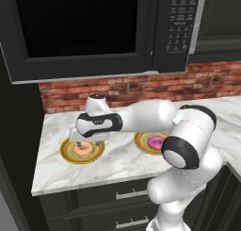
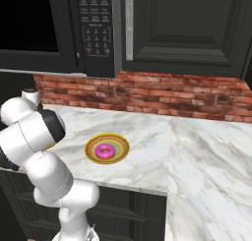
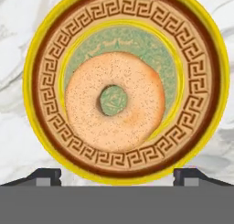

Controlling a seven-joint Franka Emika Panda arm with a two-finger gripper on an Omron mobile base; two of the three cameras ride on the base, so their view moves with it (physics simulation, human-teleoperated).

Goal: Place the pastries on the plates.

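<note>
While the claw [image 3: 117, 175] hovers wide open, both donuts sit plated.
Tan donut [image 3: 114, 108] lies toward 7 o'clock on its plate [image 3: 215, 77]; pink donut [image 2: 104, 151] on the other plate [image 2: 123, 145].

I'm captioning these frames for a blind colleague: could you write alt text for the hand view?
A pale orange-tan glazed donut lies on a round plate with a yellow rim, brown key-pattern ring and green centre, seen from straight above on a white marble counter. The open gripper shows its two dark fingertips at the bottom, apart from the donut.
</note>
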